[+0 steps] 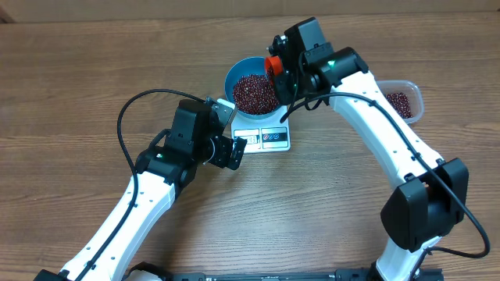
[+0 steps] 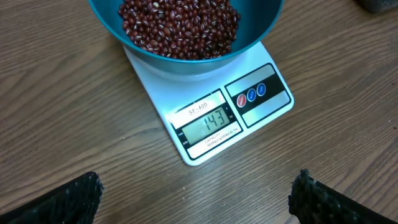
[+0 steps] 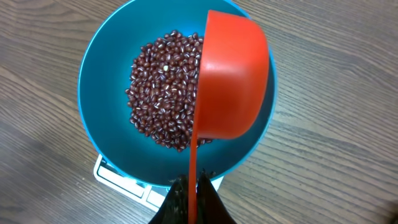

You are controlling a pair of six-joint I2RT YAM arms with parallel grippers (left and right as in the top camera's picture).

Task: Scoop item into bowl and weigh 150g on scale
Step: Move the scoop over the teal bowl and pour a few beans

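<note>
Orange scoop (image 3: 233,81) hides some beans (image 3: 163,93).

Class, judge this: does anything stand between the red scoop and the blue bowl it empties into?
Nothing visible does. The red scoop, held in the right claw, hangs tilted directly over the blue bowl, above the beans already inside.

Orange scoop (image 3: 233,81) covers right half of the bowl (image 3: 99,93); left half seemingly clear
</note>
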